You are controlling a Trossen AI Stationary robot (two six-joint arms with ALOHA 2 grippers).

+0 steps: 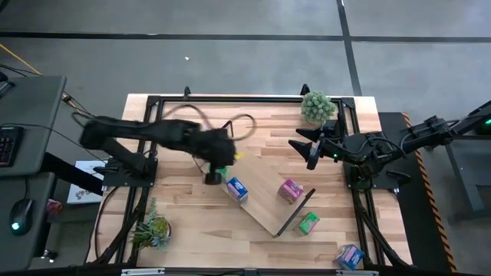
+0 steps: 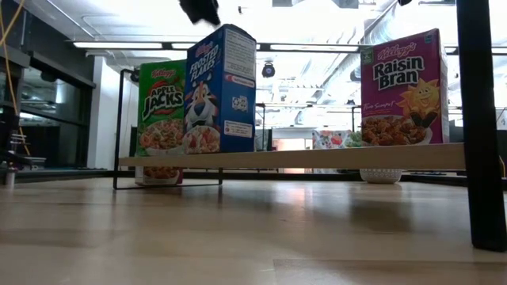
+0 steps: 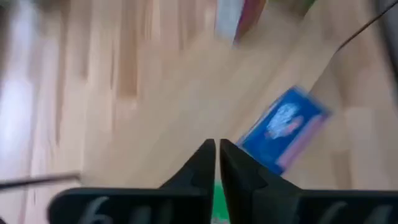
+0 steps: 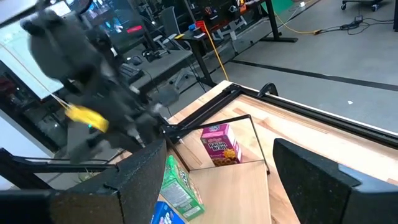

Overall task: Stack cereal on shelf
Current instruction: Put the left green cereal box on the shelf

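Light is bright and even in the high view, falling from above; the counter (image 1: pixel 253 165) shows only soft, short shadows beside the shelf (image 1: pixel 265 195). The left arm (image 1: pixel 153 136) is smeared by motion blur there. In the low view, ceiling strip lights (image 2: pixel 127 45) blow out to white glare, the near counter is out of focus, and the boxes (image 2: pixel 222 91) stand sharp and backlit. The left wrist view is heavily blurred throughout; the blue box (image 3: pixel 283 134) streaks. In the right wrist view the left arm is blurred, while the near fingers (image 4: pixel 317 180) are dark and soft.
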